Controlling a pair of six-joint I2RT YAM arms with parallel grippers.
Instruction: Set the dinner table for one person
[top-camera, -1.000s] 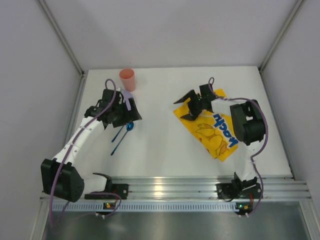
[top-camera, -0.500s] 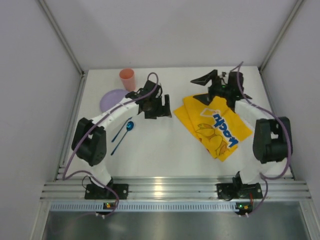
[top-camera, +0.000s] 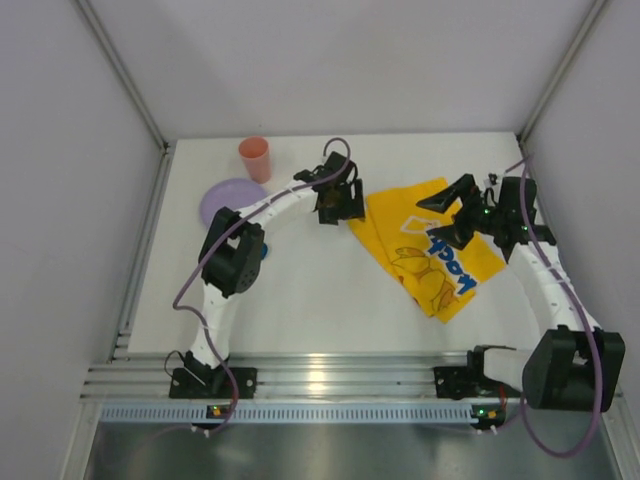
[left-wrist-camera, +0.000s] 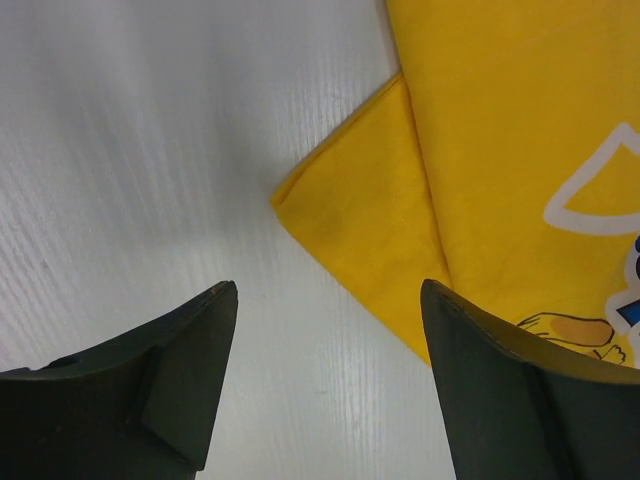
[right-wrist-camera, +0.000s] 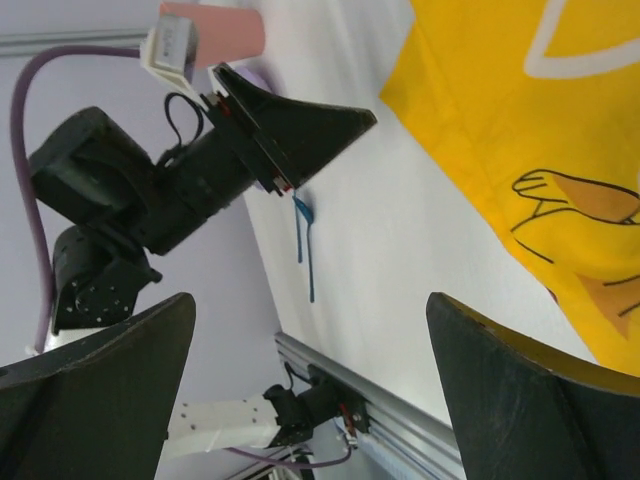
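Note:
The white dinner table (top-camera: 300, 300) holds a yellow Pikachu-printed cloth (top-camera: 425, 250), partly folded, at the right. My left gripper (top-camera: 339, 204) is open and empty. It hovers low at the cloth's left corner (left-wrist-camera: 345, 205), its fingertips (left-wrist-camera: 215, 300) astride bare table beside that corner. My right gripper (top-camera: 445, 215) is open and empty above the cloth's middle right. It shows in its wrist view (right-wrist-camera: 310, 300) with the cloth (right-wrist-camera: 520, 120) below it. A pink cup (top-camera: 254, 158) and a purple plate (top-camera: 228, 200) stand at the far left.
Blue utensils (right-wrist-camera: 303, 245) lie left of centre, mostly hidden under the left arm's elbow in the top view. The ribbed aluminium rail (top-camera: 330, 375) runs along the near edge. Grey walls close in the table at the left, right and back.
The left gripper has swung right from the plate to the cloth's left corner, uncovering the plate. The right gripper has risen and shifted right above the cloth, which now lies spread wider.

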